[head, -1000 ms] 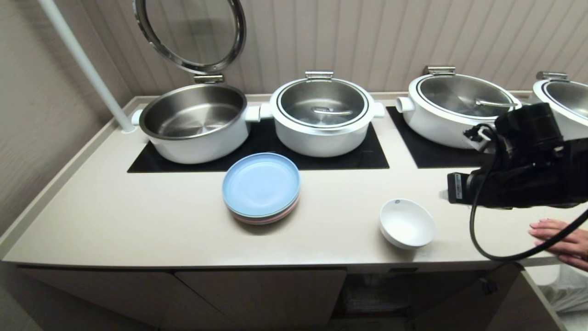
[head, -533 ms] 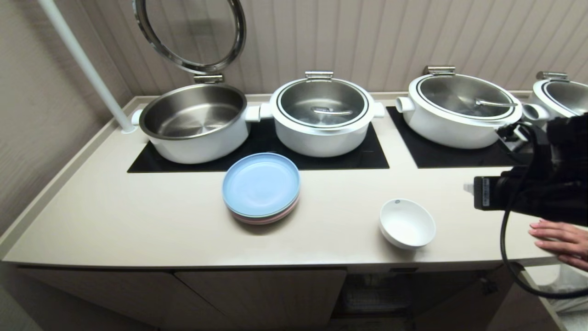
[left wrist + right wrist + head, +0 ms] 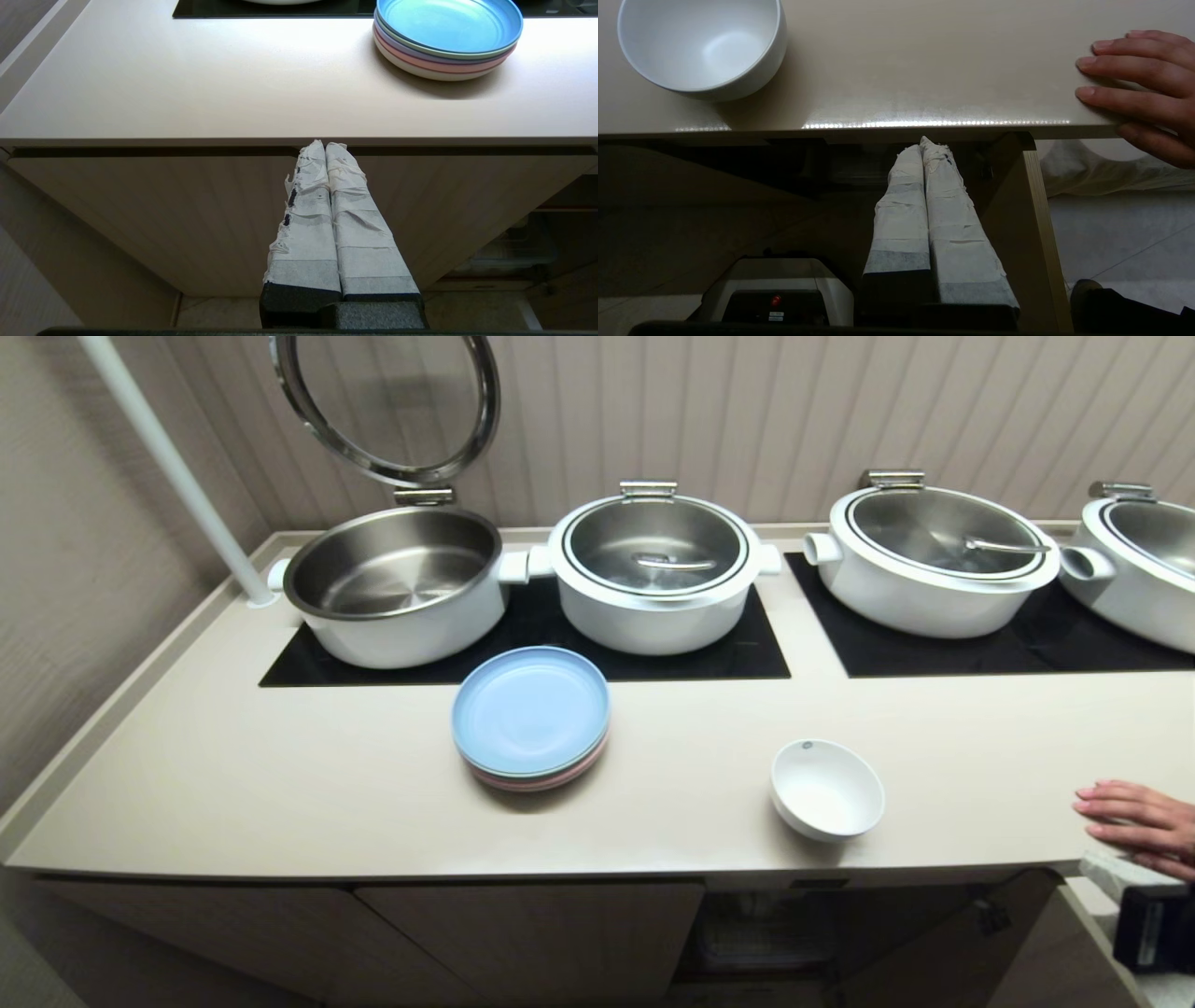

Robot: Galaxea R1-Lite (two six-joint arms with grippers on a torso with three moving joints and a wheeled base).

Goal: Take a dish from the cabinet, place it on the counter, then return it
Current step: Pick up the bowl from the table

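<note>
The dish point(image 3: 827, 791), a small white bowl, stands upright and alone on the beige counter point(image 3: 280, 784) near its front edge; the right wrist view also shows the dish point(image 3: 700, 44). My right gripper point(image 3: 922, 144) is shut and empty, hanging below the counter's front edge before the dark open part of the cabinet point(image 3: 738, 186), apart from the dish. A black part of my right arm point(image 3: 1153, 929) shows at the lower right. My left gripper point(image 3: 325, 145) is shut and empty, parked before a closed cabinet door point(image 3: 187, 219).
A person's hand point(image 3: 1134, 826) rests on the counter's right end. A stack of blue and pink plates point(image 3: 530, 714) lies mid-counter. Several white pots point(image 3: 653, 569) stand on black glass panels behind, one with its lid raised. An open cabinet door edge point(image 3: 1036, 224) stands beside my right gripper.
My right arm has drawn back from above the counter, to the right and out past the front edge. The dish and the person's hand have stayed where they were.
</note>
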